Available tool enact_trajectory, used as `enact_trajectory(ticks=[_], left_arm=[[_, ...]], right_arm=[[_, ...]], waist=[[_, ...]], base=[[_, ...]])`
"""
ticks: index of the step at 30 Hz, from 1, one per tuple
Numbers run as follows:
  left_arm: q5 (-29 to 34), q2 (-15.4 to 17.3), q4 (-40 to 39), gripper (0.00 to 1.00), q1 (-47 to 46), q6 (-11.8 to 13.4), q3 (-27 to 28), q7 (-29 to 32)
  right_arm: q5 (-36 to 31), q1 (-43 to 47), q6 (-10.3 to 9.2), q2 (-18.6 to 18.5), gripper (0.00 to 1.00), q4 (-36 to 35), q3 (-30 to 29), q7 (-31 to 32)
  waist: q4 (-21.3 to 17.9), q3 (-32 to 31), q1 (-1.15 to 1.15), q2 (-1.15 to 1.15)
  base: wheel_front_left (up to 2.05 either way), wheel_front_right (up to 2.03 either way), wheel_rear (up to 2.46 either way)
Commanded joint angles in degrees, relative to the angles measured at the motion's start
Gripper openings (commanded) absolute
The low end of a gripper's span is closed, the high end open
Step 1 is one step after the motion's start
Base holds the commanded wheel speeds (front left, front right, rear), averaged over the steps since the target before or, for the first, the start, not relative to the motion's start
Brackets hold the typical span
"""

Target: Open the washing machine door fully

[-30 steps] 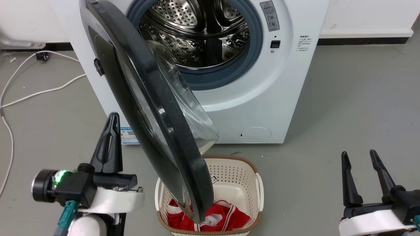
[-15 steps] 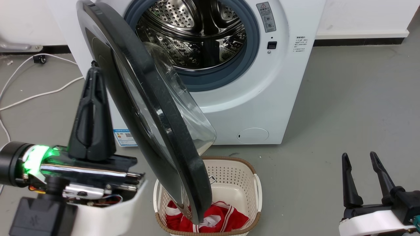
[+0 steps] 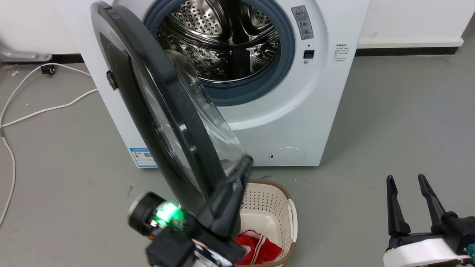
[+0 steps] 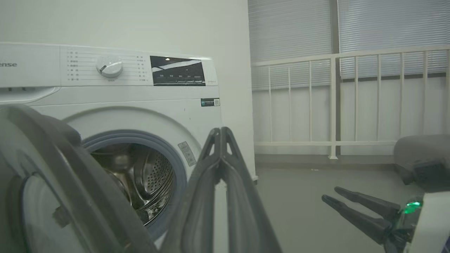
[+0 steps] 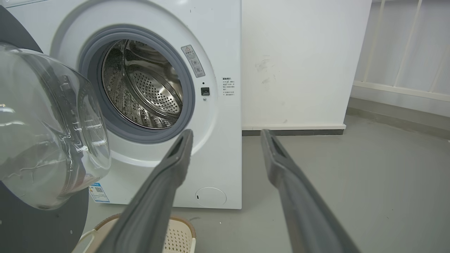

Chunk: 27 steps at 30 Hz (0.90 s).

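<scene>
Black washing machine door (image 3: 174, 107) half-hiding basket (image 3: 285, 207), left hand (image 3: 246, 163) blurred

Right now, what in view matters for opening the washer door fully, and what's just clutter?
Job:
large round glossy black washing machine door with clear glass bowl
left end effector, shut, by the door's lower rim
right end effector, open

Lying about:
cream perforated plastic laundry basket
red garment inside it
white cable on floor
</scene>
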Motion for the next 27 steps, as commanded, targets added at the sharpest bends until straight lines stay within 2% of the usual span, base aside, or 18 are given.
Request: enact_trajectory(ticks=[1, 8, 15, 27], left_arm=[[-0.51, 0.53, 1.4, 0.0, 1.43, -0.11, -1.26, 0.77], [-1.76, 1.44, 10.55, 0.0, 5.54, -0.01, -4.73, 4.33], [-2.13, 0.32, 17.81, 0.0, 3.51, 0.57, -5.46, 2.83], [-4.37, -1.19, 26.29, 0.0, -2.64, 2.98, -3.58, 0.34]], right_arm=[[0.18, 0.04, -0.04, 0.15, 1.0, 0.2, 0.07, 0.13], [0.71, 0.33, -0.04, 0.15, 1.0, 0.43, 0.14, 0.38], [0.85, 0.04, -0.04, 0.15, 1.0, 0.72, 0.8, 0.65], [1.65, 0.36, -0.04, 0.15, 1.0, 1.04, 1.3, 0.97]], waist=[[0.08, -0.03, 0.0, 0.0], [0.62, -0.16, 0.0, 0.0], [0.57, -0.14, 0.0, 0.0], [-0.58, 0.14, 0.0, 0.0]], base=[[0.0, 0.0, 0.0], [0.0, 0.0, 0.0], [0.0, 0.0, 0.0], [0.0, 0.0, 0.0]])
